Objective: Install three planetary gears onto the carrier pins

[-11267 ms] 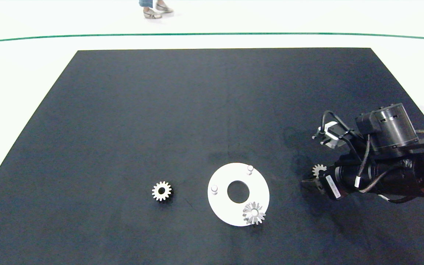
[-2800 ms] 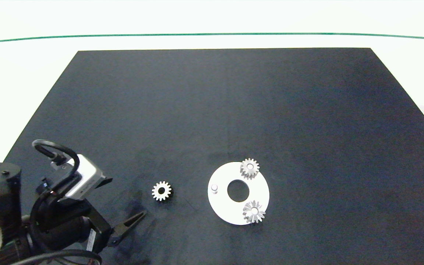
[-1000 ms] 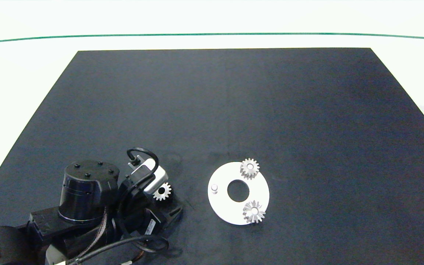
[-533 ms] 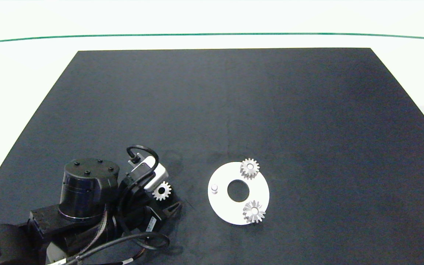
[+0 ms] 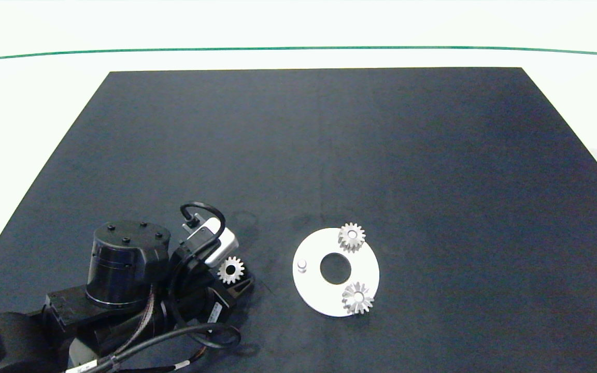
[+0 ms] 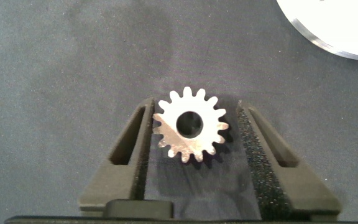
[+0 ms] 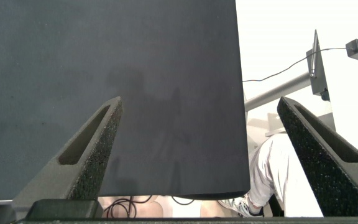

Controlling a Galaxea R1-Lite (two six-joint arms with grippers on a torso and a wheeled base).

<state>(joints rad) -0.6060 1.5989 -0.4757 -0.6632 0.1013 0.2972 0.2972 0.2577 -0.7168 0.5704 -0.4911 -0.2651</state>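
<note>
Two of three planetary gears sit on carrier pins already: far gear (image 5: 352, 237) and near gear (image 5: 357, 299), both on the white disc (image 5: 310, 290) on the black bench (image 5: 329, 155). One bare pin (image 5: 301, 265) left, on the disc side facing the left arm. Third gear (image 5: 231, 270) lies off the disc, well apart from it, flat between the fingers of the left gripper (image 6: 194, 134). Wrist view: one pad touches the teeth, a thin gap shows at the other, so closing on it but not clamped; can't tell if the gear is off the bench. My read: task about two-thirds done; what's left is lifting this gear, carrying it to the bare pin, lining up its centre hole and dropping it on. Right gripper (image 7: 201, 134) is spread wide, holding nothing, parked past the bench edge, a person's leg (image 7: 278, 168) beyond. Writing: small white label on the left arm (image 5: 214, 313), not readable. No brands seen.
</note>
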